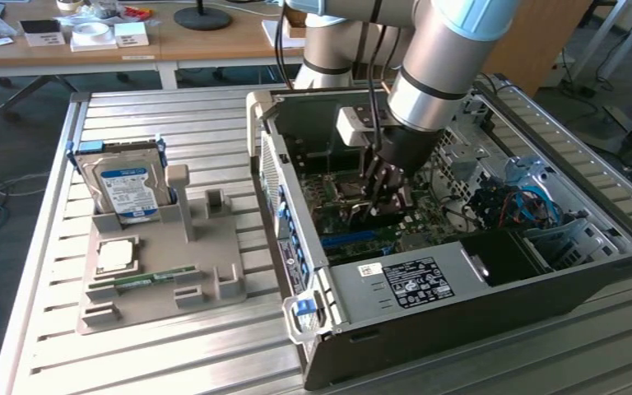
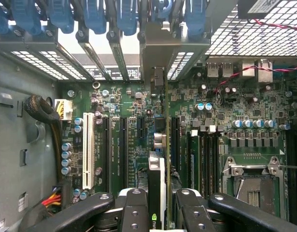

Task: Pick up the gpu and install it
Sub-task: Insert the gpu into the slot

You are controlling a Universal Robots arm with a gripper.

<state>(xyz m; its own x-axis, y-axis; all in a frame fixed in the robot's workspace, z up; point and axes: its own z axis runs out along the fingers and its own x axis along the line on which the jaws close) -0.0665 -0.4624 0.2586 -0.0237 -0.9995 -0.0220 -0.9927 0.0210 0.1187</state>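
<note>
Tool (image 2: 162, 203) clamped on gpu (image 2: 157, 174) — arm vertical inside computer case (image 1: 459, 317).

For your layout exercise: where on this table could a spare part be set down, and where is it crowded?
Bare table slats lie behind the tray and in front of it, beside the case. Crowded: the tray itself, and inside the case where the gripper holds the gpu at the motherboard.
</note>
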